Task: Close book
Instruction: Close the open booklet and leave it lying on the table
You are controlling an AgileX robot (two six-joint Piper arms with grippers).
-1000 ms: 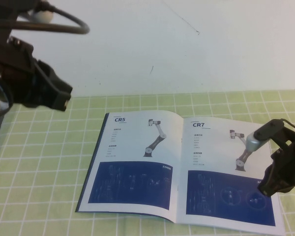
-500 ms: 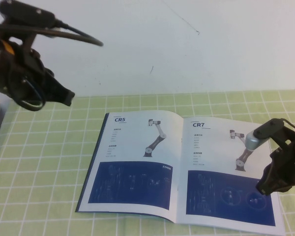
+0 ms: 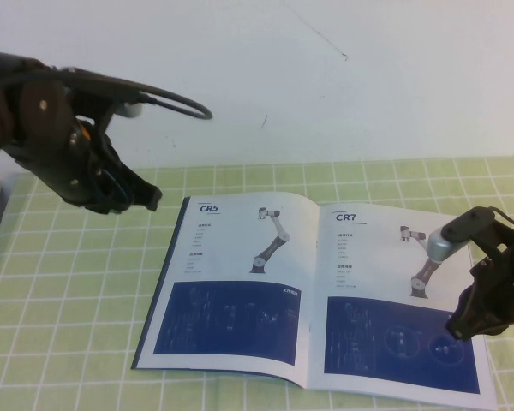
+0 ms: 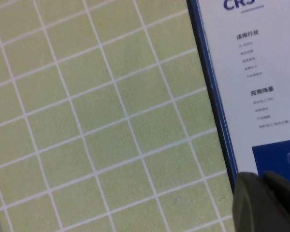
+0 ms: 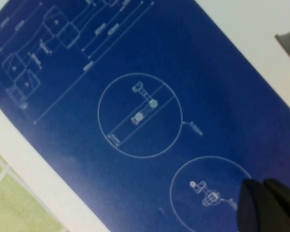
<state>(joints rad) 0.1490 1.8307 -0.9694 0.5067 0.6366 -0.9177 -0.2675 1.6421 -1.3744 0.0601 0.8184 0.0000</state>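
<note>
Book [image 3: 240,257] lies open and flat on the green-checked tabletop [image 3: 68,282], its spine running away from the robot, with a page headed CR5 on the left and a page headed CR7 on the right. Each page carries a printed robot arm above a dark blue drawing panel. The left end effector [image 3: 148,199] hangs above the checked surface just beyond the book's far-left corner, apart from the page. In the left wrist view its dark tips [image 4: 267,200] sit pressed together with only a thin seam between them, beside the book's blue edge [image 4: 217,125]. The right end effector [image 3: 461,330] is low over the outer near part of the CR7 page, above the blue panel. In the right wrist view its tips [image 5: 268,205] are likewise closed on nothing, next to the circled diagrams printed on the book [image 5: 135,72]. Whether they touch the paper cannot be told. A plain white wall [image 3: 368,94] stands behind the tabletop.
</note>
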